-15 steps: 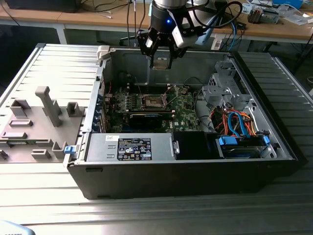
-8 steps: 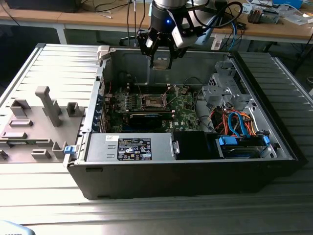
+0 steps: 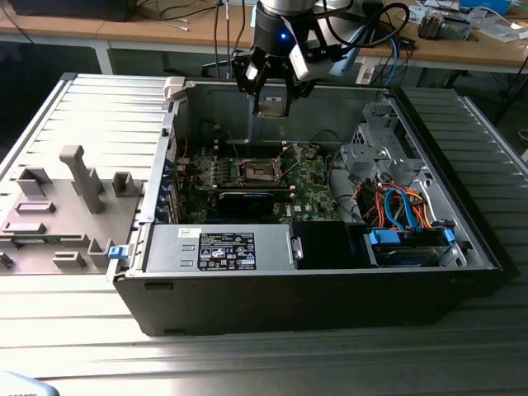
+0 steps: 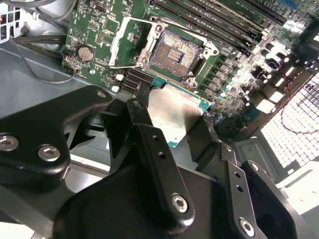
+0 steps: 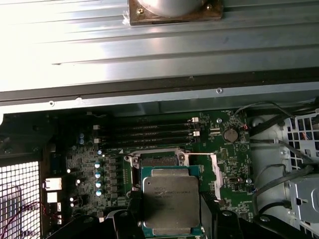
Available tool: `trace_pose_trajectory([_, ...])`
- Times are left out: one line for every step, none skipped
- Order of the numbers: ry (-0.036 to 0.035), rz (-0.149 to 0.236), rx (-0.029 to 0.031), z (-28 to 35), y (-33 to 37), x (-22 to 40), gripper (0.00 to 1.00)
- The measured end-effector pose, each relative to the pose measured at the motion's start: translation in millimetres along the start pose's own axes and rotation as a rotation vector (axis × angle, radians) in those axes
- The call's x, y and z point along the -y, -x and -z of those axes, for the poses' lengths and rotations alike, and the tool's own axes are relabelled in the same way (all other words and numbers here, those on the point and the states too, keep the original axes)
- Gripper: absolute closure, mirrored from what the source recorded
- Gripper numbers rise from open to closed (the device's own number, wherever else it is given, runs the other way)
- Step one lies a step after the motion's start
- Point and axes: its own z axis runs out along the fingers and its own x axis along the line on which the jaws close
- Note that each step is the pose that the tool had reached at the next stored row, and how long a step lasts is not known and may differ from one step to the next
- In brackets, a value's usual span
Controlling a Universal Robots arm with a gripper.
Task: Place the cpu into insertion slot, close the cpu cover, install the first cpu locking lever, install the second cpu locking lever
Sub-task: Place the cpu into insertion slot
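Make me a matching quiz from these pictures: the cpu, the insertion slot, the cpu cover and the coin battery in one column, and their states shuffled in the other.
Things:
1. cpu
2. insertion slot
3. cpu cover
4. coin battery

States:
A. swung open
B. gripped between the fingers
C. round silver disc
D. empty, contacts exposed

Pairs: 1-B, 2-D, 3-A, 4-C
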Motion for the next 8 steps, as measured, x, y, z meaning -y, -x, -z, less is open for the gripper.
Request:
trace_pose_trajectory([0.0, -0.001, 0.0001, 0.0, 0.0, 0.0, 0.45])
trace_pose_trajectory([0.0, -0.003, 0.0002, 0.0, 0.0, 0.0, 0.45])
trace_pose_trajectory([0.0001, -0.004, 0.0004, -0.1, 0.0, 0.0, 0.45])
trace_pose_trajectory([0.0001, -0.005, 0.0004, -0.1, 0.0, 0.0, 0.45])
trace_pose_trajectory([0.0001, -0.007, 0.0006, -0.1, 0.0, 0.0, 0.45])
trace_pose_trajectory([0.0001, -0.008, 0.0007, -0.1, 0.0, 0.0, 0.45])
trace_pose_trajectory([0.0001, -0.008, 0.0008, -0.1, 0.0, 0.0, 0.45])
trace_pose_trajectory([0.0002, -0.01, 0.0008, -0.1, 0.0, 0.0, 0.45])
